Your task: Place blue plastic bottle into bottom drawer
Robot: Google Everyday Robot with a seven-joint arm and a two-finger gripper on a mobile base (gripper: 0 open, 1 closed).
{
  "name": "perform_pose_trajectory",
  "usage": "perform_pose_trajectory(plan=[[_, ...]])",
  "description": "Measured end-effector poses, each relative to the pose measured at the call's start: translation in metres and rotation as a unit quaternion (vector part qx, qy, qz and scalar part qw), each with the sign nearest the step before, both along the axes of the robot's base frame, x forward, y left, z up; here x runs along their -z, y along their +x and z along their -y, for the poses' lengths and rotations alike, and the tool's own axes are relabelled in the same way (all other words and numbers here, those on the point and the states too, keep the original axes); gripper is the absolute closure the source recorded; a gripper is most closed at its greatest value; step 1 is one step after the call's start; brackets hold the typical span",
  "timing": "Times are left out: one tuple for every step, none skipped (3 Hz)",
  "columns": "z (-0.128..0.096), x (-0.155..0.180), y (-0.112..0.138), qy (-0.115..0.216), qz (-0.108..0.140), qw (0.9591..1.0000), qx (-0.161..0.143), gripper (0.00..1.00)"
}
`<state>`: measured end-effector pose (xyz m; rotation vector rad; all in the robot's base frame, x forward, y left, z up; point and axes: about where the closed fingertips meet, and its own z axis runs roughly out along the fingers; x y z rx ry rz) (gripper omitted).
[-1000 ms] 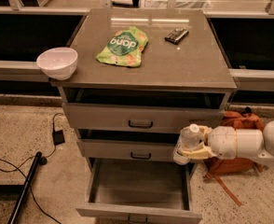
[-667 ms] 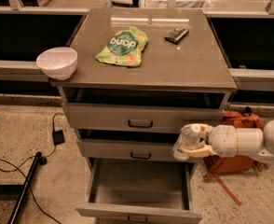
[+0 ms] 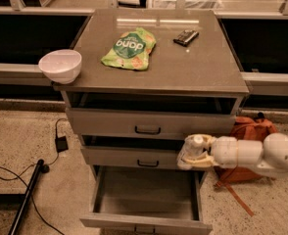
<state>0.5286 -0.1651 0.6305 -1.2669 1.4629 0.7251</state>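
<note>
My gripper (image 3: 190,156) reaches in from the right on a white arm and is shut on the blue plastic bottle (image 3: 192,150), a small clear bottle with a white cap on top. It holds the bottle upright in front of the right end of the middle drawer, above the right rear corner of the bottom drawer (image 3: 144,192). The bottom drawer is pulled out, and nothing shows on its grey floor.
On the cabinet top (image 3: 193,67) lie a green snack pouch (image 3: 128,49) and a small dark bar (image 3: 185,36). A white bowl (image 3: 60,65) sits at its left edge. An orange bag (image 3: 249,131) stands on the floor to the right. Cables (image 3: 31,180) lie on the floor to the left.
My gripper with the bottle has shifted slightly to the left, staying above the open bottom drawer. Nothing else has moved.
</note>
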Motion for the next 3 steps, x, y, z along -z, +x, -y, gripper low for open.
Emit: perform_pose_trajectory(plan=[[-0.002,0.094,0.012,0.015,-0.011,0.9998,-0.002,1.0],[0.003,0.188,0.006,0.03,-0.042,0.9986,-0.009,1.0],[0.009,0.244,-0.001,0.032,-0.056,0.9978,-0.014,1.0]])
